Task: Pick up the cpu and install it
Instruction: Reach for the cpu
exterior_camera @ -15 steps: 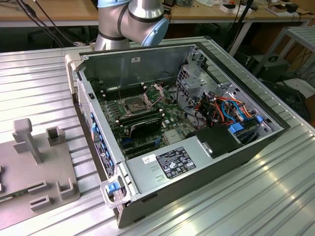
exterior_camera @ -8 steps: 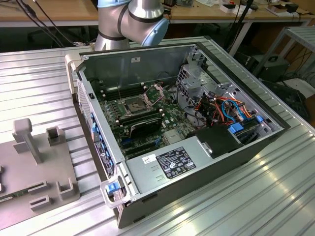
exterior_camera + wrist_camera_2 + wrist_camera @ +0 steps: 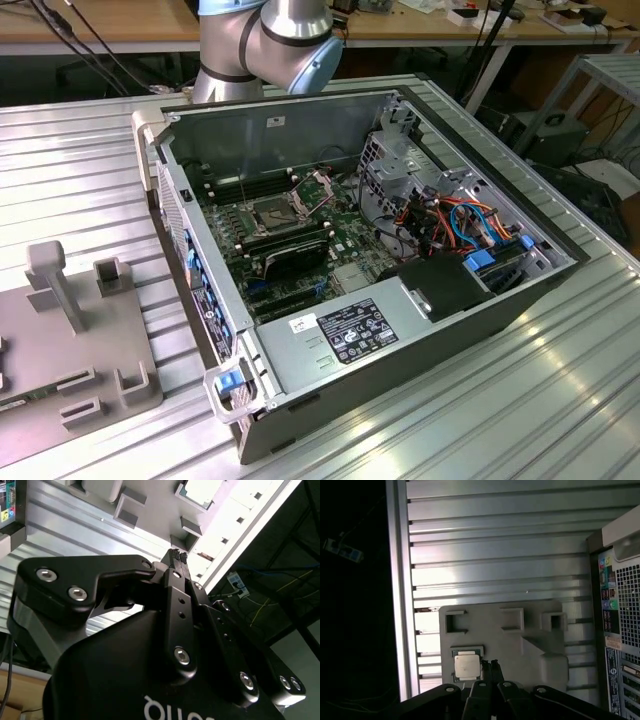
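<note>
The cpu [image 3: 466, 666], a small square chip with a dull grey top, lies flat in a framed recess of the grey fixture plate [image 3: 520, 640]. It also shows at a corner of that plate as the cpu [image 3: 202, 492] in the second wrist view. My gripper [image 3: 492, 664] hangs some way above the plate, its black fingertips [image 3: 177, 555] pressed together with nothing between them. In the first wrist view the tips sit just beside the chip. The motherboard socket [image 3: 275, 212] inside the open computer case [image 3: 400, 330] has its hinged metal frame [image 3: 312, 188] raised.
The fixture plate [image 3: 90, 330] with upright posts and brackets lies on the ribbed aluminium table [image 3: 80, 170] at the exterior view's left. The case's rear panel [image 3: 620, 605] stands close to the plate. Memory sticks, cables and a drive cage fill the case. The arm's base [image 3: 265, 45] rises behind it.
</note>
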`<state>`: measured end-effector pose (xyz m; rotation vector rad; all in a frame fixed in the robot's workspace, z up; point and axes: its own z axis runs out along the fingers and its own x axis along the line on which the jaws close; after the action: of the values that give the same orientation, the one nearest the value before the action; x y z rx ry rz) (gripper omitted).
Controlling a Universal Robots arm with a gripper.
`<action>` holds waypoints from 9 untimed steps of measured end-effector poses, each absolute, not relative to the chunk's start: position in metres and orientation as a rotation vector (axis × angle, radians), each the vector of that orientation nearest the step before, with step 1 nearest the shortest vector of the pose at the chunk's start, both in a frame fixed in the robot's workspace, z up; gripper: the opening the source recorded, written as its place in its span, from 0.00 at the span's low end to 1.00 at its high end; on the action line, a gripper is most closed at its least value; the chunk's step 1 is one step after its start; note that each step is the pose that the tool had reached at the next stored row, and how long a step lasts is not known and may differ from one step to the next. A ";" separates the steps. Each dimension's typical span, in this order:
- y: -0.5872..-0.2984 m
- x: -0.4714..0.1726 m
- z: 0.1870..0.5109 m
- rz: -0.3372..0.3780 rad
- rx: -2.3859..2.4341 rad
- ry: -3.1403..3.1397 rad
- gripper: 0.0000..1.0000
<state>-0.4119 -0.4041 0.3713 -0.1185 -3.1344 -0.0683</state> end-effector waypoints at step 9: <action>-0.407 -0.414 0.354 -0.068 -0.118 -3.134 0.11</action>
<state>-0.4142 -0.4069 0.3535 -0.1181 -3.1344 -0.0683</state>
